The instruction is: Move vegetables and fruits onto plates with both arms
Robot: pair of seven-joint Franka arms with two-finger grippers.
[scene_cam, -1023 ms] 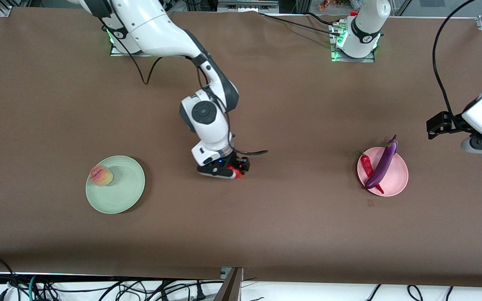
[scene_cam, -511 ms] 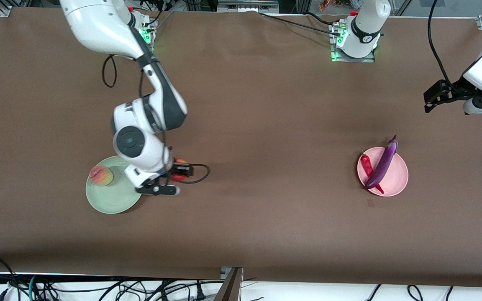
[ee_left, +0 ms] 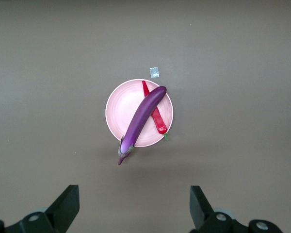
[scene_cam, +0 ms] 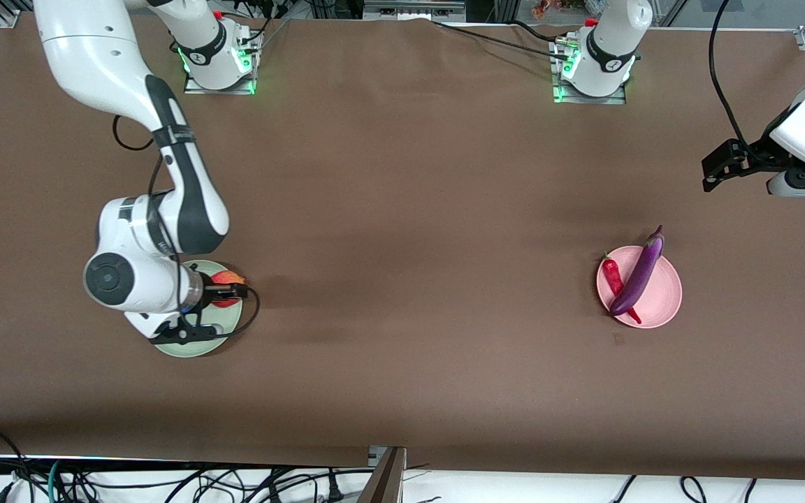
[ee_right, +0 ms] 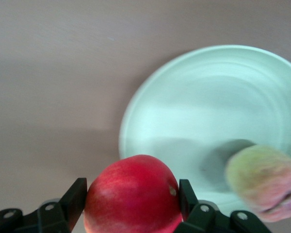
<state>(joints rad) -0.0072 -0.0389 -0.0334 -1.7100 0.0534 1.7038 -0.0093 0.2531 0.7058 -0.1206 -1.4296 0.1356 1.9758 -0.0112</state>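
A smooth, glossy round red fruit (ee_right: pixel 132 193) is pinched between the fingers of the right gripper (scene_cam: pixel 224 292), held over the rim of the plain, round mint green plate (ee_right: pixel 194 111). A matte yellowish-pink peach (ee_right: pixel 264 182) rests on that plate beside the fruit. The right arm is bent low, its wrist pointing nearly straight down. Toward the left arm's end, a slim glossy purple eggplant (scene_cam: pixel 639 272) lies across a red chili pepper (scene_cam: pixel 613 276) on the pink plate (scene_cam: pixel 662 293). The left gripper (ee_left: pixel 134 213), spread wide, waits raised above the pink plate.
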